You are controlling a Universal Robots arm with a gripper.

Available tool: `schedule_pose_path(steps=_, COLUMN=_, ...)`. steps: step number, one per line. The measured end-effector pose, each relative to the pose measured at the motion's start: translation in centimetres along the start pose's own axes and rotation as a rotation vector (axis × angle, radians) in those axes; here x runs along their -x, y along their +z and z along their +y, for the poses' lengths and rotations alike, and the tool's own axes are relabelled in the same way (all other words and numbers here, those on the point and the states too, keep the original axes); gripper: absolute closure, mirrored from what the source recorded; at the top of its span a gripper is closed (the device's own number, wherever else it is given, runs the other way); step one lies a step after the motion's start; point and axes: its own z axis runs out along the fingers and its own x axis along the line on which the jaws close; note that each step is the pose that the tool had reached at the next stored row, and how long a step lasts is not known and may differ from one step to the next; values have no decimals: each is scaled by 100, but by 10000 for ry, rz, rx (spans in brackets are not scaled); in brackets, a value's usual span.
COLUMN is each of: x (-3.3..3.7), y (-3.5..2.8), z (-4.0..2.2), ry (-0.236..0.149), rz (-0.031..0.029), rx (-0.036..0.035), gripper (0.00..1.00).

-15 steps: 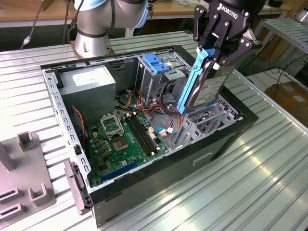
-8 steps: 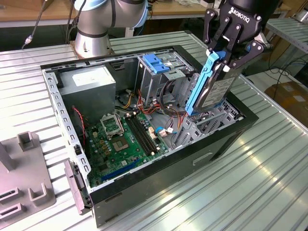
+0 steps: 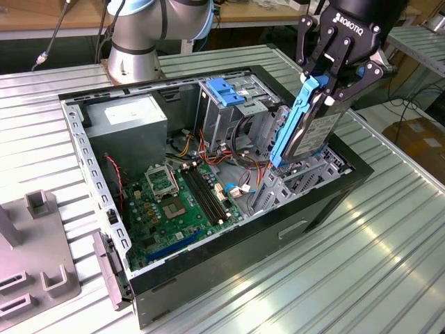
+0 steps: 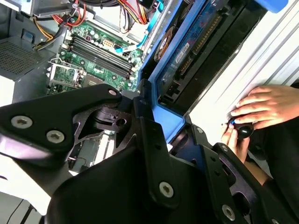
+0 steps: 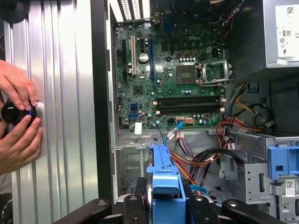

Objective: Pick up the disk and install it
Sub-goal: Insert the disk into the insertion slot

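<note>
Your tool (image 3: 332, 73) is gripping the disk (image 3: 313, 129) by its upper end, with the fingers closed onto the blue bracket (image 3: 290, 122) and the drive body. The disk is hanging tilted, its lower end dipping into the open computer case (image 3: 327, 209) on the exterior view's right. It is sitting just beside the grey cage (image 3: 229, 118) that carries the blue latch (image 3: 224, 89).

The disk's lower edge is hovering close over grey bay metal and a bundle of cables (image 3: 243, 184); you cannot tell whether it is touching them. The case's black side wall is running near the disk on the exterior view's right, so room there is tight. More open space is lying over the motherboard (image 3: 177, 202), and the power supply box (image 3: 128, 125) is sitting well apart.

In the first wrist view, two hands (image 5: 18, 121) are resting on a black knob (image 5: 11, 113) on the ribbed table (image 5: 65, 140), outside the case wall.
</note>
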Motion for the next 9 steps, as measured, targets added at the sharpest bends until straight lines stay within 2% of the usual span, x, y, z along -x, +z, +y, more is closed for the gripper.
schedule_pose_path(steps=4, x=-47, y=22, z=-3, ry=0, rz=-10, rx=1, gripper=63)
schedule_pose_path(steps=9, x=-50, y=27, z=-3, ry=0, rz=-10, rx=1, gripper=63)
